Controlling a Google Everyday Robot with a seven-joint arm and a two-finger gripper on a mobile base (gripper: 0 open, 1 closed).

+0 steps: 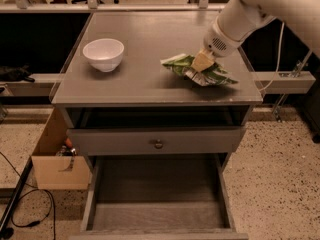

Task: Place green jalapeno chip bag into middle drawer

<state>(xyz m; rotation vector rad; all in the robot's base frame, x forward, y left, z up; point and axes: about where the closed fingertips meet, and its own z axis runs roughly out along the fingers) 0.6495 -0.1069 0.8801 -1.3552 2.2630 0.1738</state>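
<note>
A white bowl (103, 54) stood at the left of the table (150, 86). Lower down, the middle drawer (157, 216) stood pulled out. Right of centre, just above the table, the green jalapeno chip bag (218, 77) hung from the claw (202, 62). The grasping step seemed done and the lift under way. Next it would need a carry down into the drawer.

One white bowl (103, 54), one green jalapeno chip bag (216, 76) with one gripper (202, 63) at it, one open middle drawer (157, 214), one knobbed drawer front (120, 143), one cardboard box (52, 170).
</note>
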